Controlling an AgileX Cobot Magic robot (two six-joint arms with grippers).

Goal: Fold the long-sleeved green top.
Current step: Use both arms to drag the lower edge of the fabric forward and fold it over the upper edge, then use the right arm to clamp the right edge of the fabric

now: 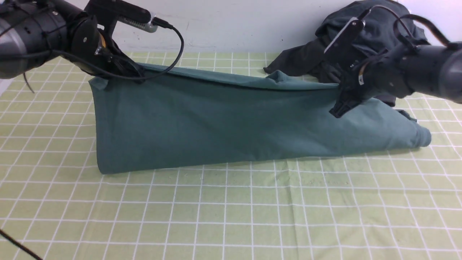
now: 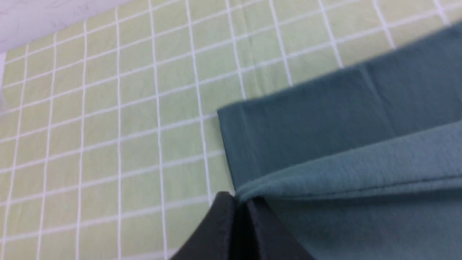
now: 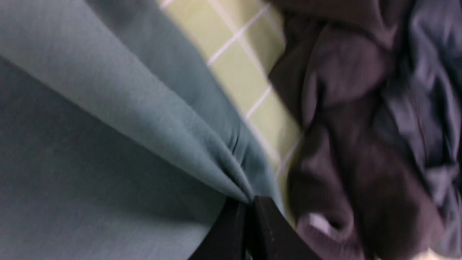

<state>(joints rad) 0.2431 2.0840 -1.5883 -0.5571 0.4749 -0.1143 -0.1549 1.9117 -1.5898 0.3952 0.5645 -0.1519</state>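
Observation:
The green long-sleeved top (image 1: pixel 216 126) hangs like a tent across the middle of the checked cloth. Its far edge is lifted and its near edge rests on the table. My left gripper (image 1: pixel 139 76) is shut on the top's raised left corner. In the left wrist view the black jaws (image 2: pixel 240 202) pinch a folded fabric edge (image 2: pixel 343 162). My right gripper (image 1: pixel 338 110) is shut on the raised edge at the right. In the right wrist view the teal cloth (image 3: pixel 108 126) bunches into the closed jaws (image 3: pixel 250 202). Collar, label and sleeves are hidden.
A dark charcoal-grey heap of clothing (image 1: pixel 361 36) lies at the back right, right behind my right gripper, and fills one side of the right wrist view (image 3: pixel 361 144). The yellow-green checked tablecloth (image 1: pixel 231 216) stretches in front. A white wall (image 1: pixel 234 25) bounds the back.

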